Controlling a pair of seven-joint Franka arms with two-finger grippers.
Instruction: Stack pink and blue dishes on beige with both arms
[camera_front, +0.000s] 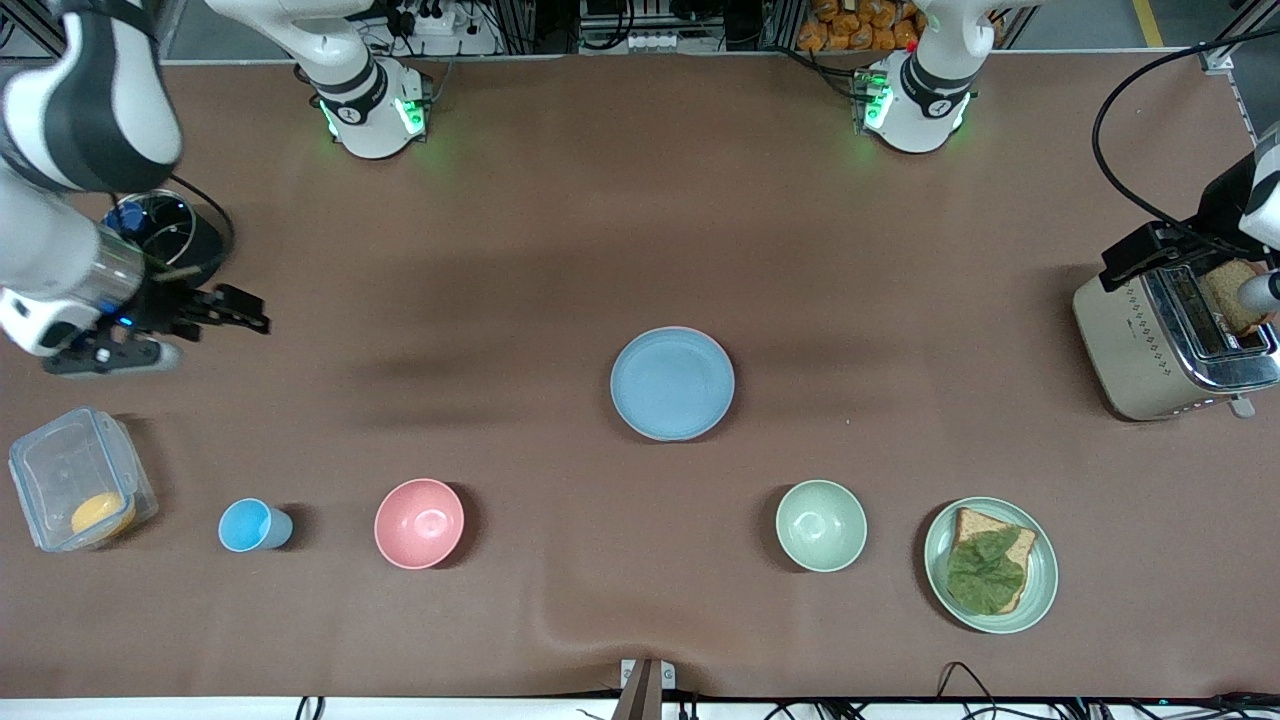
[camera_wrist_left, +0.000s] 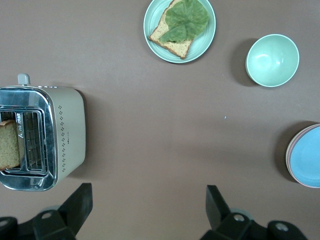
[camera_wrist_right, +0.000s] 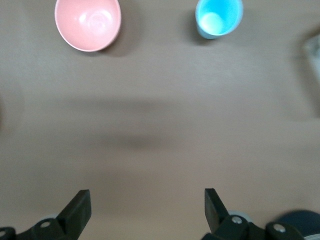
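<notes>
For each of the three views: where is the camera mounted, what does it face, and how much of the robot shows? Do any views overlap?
Front view: high across the table, facing both bases; the blue plate tops the stack.
Left wrist view: looks down past the open left gripper at the toaster, green bowl and sandwich plate.
Right wrist view: looks down past the open right gripper at the pink bowl and blue cup.
Shared: each wrist view's items also show in front.

Blue plate (camera_front: 672, 383) covers the stack beneath, only a pink rim (camera_wrist_left: 289, 150) showing; the left wrist view's edge crops it; any beige plate stays hidden
</notes>
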